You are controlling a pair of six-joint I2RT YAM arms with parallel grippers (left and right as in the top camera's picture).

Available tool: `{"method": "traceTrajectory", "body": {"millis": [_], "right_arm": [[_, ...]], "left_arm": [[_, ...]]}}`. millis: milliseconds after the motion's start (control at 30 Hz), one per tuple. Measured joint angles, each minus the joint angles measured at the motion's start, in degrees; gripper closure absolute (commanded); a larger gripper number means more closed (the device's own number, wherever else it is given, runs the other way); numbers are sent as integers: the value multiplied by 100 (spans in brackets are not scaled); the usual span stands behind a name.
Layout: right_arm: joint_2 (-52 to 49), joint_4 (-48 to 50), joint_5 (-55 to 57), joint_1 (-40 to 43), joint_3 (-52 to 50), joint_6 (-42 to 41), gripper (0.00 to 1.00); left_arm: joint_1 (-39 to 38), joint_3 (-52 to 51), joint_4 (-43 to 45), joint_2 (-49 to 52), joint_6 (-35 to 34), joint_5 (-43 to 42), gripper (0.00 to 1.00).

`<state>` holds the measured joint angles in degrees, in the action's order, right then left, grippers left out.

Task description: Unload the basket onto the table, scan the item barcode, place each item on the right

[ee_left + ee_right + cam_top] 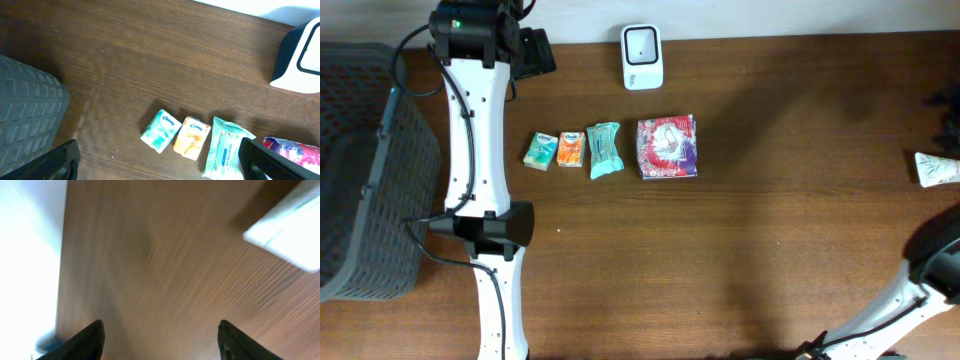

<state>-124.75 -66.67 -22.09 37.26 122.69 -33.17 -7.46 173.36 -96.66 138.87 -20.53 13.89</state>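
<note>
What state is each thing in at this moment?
Left tool: open, empty.
Right tool: open, empty.
Scanner: untouched.
Teal pack: lying flat.
Orange pack: lying flat.
Wipes: lying flat.
Red pack: lying flat.
Tube: lying, untouched.
Basket: nothing visible inside.

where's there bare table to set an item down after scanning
Widest bare patch: the table between the red packet and the white tube. Also free, in the overhead view: the wood below the packet row. Crowded: that row under the scanner, and the left side with the left arm and basket.
</note>
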Motion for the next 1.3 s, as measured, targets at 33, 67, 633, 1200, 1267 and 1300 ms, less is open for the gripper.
{"method": "traceTrajectory", "body": {"millis": [33,67,633,1200,1267,1300], "right_arm": [[129,-164,-96,-577,2,216,43],[127,-420,-105,-1012,11,533,43],[-1447,-232,-437,-4922,-258,3064,73],[-319,-1193,5394,-5355,-533,1589,95],[-382,-946,5499,-5394,-1158,1497,69],[-382,-841,5525,-5530,-1222,1508,68]], "left_arm": [[0,0,0,0,-2,0,1],[0,0,0,0,0,0,1],[0,0,0,0,0,0,1],[0,0,2,0,-2,0,1],[0,0,2,0,0,0,1],[0,0,0,0,0,0,1]]}}
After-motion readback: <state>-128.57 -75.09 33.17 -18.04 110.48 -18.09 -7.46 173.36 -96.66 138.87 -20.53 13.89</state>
